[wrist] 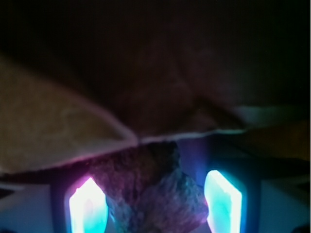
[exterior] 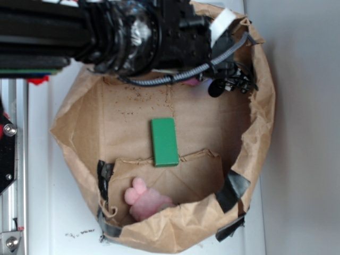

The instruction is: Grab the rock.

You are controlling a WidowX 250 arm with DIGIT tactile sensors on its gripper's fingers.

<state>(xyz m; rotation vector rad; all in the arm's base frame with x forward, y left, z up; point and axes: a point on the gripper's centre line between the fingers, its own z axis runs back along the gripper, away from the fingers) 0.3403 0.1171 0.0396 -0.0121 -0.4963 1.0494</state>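
Note:
The rock [wrist: 155, 194] is a dark, lumpy brown-grey stone that fills the gap between my two glowing fingers [wrist: 88, 208] in the wrist view. It touches both pads, so my gripper [wrist: 151, 183] is shut on it. In the exterior view my gripper [exterior: 226, 85] hangs at the upper right inside the brown paper bag [exterior: 263, 106], close to its wall. The black arm and cable hide the rock in that view.
A flat green block [exterior: 164, 142] lies mid-floor in the bag. A pink plush toy [exterior: 146, 202] sits at the near rim behind a paper flap. A fold of paper [wrist: 58, 131] hangs just beyond the fingers. A metal rail [exterior: 13, 159] runs along the left.

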